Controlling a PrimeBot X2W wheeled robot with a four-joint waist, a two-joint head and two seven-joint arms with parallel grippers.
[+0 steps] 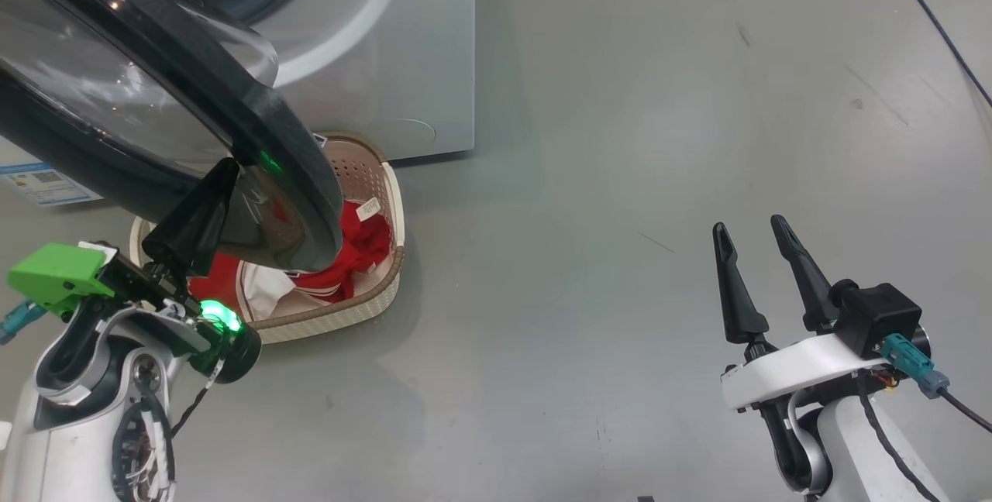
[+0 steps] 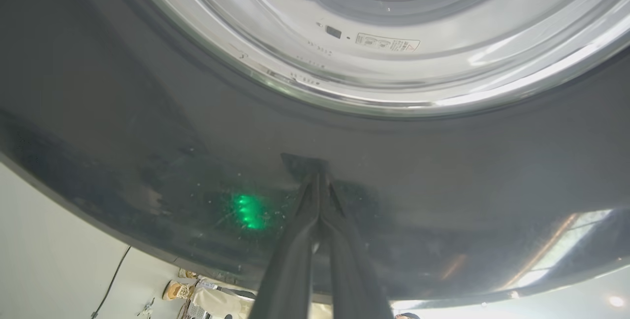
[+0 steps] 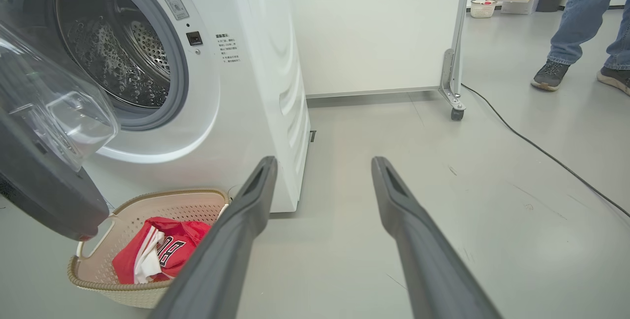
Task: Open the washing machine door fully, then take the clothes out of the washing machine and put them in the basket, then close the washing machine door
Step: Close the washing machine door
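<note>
**Door dead ahead of the left gripper's closed tips**

The left gripper has its two fingers pressed together with nothing between them. Its tips seem to touch the glossy black rim of the washing machine door; in the left wrist view they meet their own reflection there. The door is therefore straight ahead of the tips, with its outer face square to the fingers and the glass bowl further ahead and above.

The door stands swung out from the washing machine. Its rim runs away from the gripper toward the hinge side, and its free edge is the part nearest the gripper. The open drum lies beyond the door, on its far side from the gripper.

I judge that the clothes step is done and closing remains. A push along the fingers' own line should swing the door toward the opening.

The clothes lie in the basket, below the door's free edge and just beyond the left gripper.

The right gripper is well apart to the right, over bare floor, with its fingers spread wide and holding nothing. The left arm is much the nearer.
</note>
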